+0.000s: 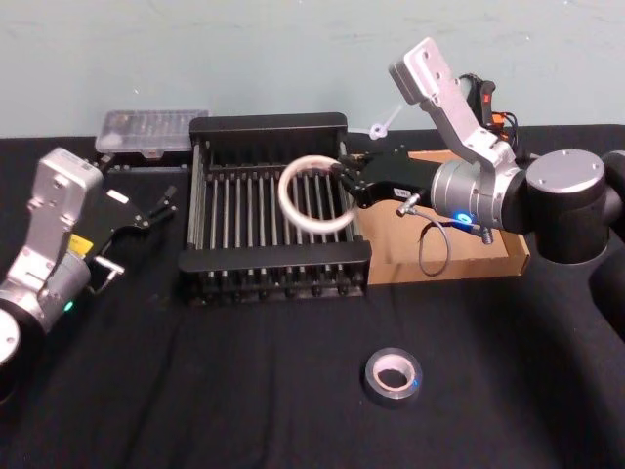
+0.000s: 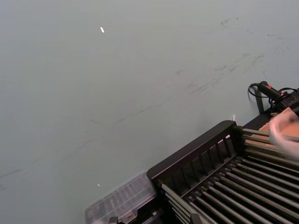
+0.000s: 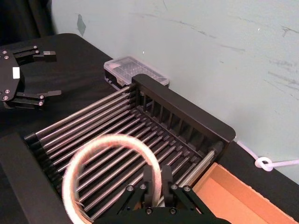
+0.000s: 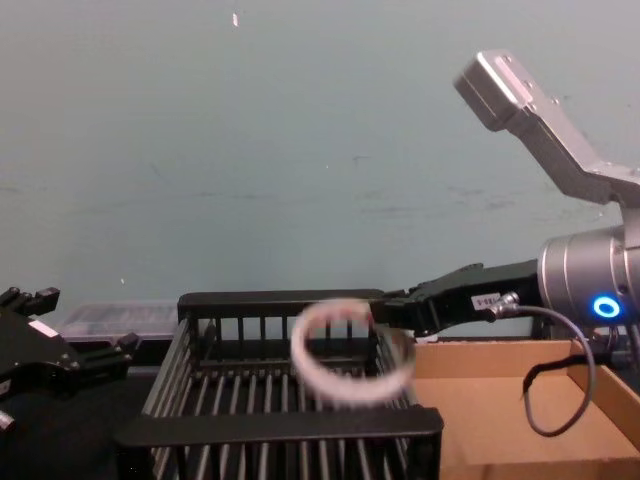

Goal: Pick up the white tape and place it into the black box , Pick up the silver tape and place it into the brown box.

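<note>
black cloth covers the table, with a pale green wall behind. the right gripper [image 1: 344, 176] reaches across from the robot's right, its fingers opening to release the rim of the white tape [image 1: 314, 194], which hangs tilted above the right half of the black box [image 1: 273, 125], clear of the slats. in the right wrist view the fingers [image 3: 157, 179] straddle one wall of the ring, so the hollow centre faces roughly sideways across the crate, not down.

what the drop turns on: the ring sits inside the crate's rims, though close to the right-hand rim beside the brown box [image 1: 508, 259]. letting go here should land it in the crate, i'd judge; a short nudge toward the middle would give more margin against it rolling on edge along the bars.

the silver tape [image 1: 393, 375] lies flat on the cloth in front, well apart from both boxes and nearer the right arm. open cloth surrounds it.

the left gripper [image 1: 154, 207] waits spread apart left of the crate (near a clear plastic case [image 1: 151, 132]).
</note>
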